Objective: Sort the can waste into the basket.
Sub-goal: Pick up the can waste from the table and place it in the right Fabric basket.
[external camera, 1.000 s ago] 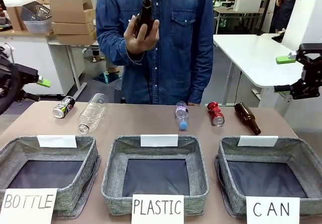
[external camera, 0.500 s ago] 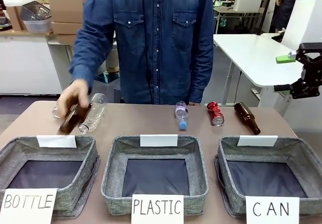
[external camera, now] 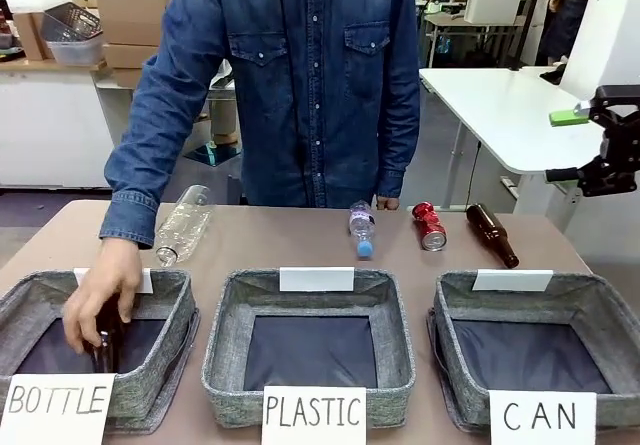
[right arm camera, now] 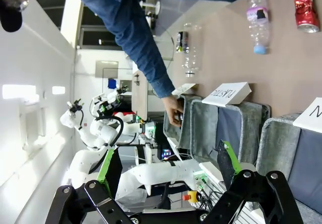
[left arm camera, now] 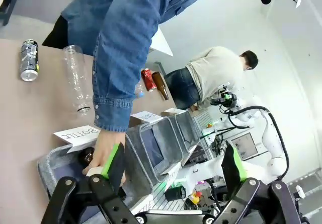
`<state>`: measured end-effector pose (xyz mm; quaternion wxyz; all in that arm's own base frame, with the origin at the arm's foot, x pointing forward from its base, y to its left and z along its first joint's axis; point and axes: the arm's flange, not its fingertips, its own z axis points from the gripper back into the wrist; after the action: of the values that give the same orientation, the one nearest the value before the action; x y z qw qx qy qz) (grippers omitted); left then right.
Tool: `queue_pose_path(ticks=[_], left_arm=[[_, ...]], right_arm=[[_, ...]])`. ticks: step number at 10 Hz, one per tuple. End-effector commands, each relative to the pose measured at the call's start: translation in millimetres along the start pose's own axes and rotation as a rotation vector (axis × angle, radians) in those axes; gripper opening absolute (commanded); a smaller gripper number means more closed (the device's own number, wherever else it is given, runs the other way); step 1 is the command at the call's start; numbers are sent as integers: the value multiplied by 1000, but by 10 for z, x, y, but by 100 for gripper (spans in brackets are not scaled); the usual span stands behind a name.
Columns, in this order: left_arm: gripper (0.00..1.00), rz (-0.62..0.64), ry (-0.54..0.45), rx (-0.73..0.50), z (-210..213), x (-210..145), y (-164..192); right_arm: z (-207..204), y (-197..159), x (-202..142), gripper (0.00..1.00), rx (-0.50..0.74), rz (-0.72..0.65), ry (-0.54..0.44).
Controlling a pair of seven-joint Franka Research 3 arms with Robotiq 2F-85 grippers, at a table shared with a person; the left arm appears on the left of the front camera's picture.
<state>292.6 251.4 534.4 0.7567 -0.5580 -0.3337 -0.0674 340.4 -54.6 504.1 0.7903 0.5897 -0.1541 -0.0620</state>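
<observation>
While a hand (external camera: 100,300) hangs low, left end effector (left arm camera: 173,158) spread wide; right end effector (external camera: 558,147) raised, likewise.

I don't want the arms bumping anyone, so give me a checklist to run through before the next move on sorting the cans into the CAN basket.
1. Right end effector open and empty: ok.
2. Left end effector open and empty: ok.
3. CAN basket holds nothing: ok.
4. Red can lying free on the table, apart from the brown bottle beside it: ok.
5. Black can free to reach: not ok, the person's arm reaches over that side of the table.
6. Person's hand out of the way: not ok, it is down in the BOTTLE basket.
</observation>
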Motion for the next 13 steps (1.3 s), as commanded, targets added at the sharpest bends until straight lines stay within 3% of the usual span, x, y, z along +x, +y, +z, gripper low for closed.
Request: queue_pose_path(ticks=[1,7,10,11,13], left_arm=[[100,-19,7,-12,-39,46,0],[100,-25,49,-3,-138,116,42],[100,-2,345,124,-1097,389,208],[100,11,409,224,-1515,506,337],[100,-32,411,482,-2009,717,613]], right_arm=[[-20,6,35,100,24,27,-5],[-20,6,35,100,24,27,-5],[-20,6,35,100,24,27,-5],[-20,6,35,100,24,27,-5],[-20,6,35,100,24,27,-5]])
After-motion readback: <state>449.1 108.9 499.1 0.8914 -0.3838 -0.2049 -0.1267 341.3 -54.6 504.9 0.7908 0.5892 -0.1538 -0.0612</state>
